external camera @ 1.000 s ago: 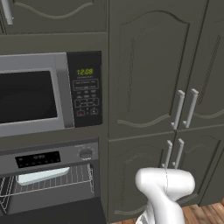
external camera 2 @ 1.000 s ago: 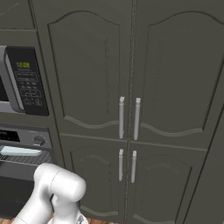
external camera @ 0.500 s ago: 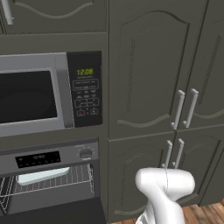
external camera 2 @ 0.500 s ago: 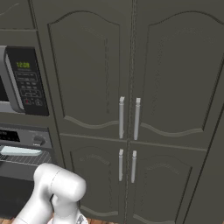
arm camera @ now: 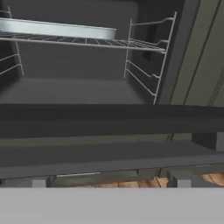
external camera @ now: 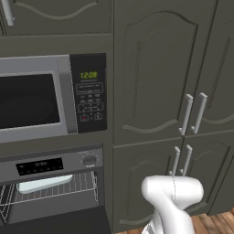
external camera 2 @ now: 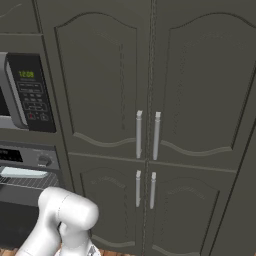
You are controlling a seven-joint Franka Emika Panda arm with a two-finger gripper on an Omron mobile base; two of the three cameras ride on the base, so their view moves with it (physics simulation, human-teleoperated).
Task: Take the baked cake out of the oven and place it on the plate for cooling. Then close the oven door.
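Dark grey cupboards fill the wall, w/ silver bar handles [external camera 2: 147, 135] in pairs. The oven [external camera: 52, 192] sits low down, under the microwave [external camera: 50, 98] w/ its green clock. The oven door [arm camera: 109, 131] is folded down & open; in the hand view it lies flat across the middle, just past the pincer.

The cake [arm camera: 57, 29] is a flat pale slab w/ a lighter rim. It lies on the wire rack [arm camera: 131, 43] inside the oven, up high & well beyond the pincer, past the open door. In the left base view the cake [external camera: 43, 183] shows just under the silver strip w/ the black display & round knob [external camera: 89, 160]. In the right base view a bit of the cake [external camera 2: 22, 173] peeks out at the left edge.

The pincer [arm camera: 109, 180] is low, near the door's front edge. Its two tips stand far apart, as wide as they go, w/ nothing between them. It's not touching the cake or the door. Wood floor [arm camera: 131, 181] shows under it.

The white arm [external camera: 171, 201] bends down in front of the lower cupboards.
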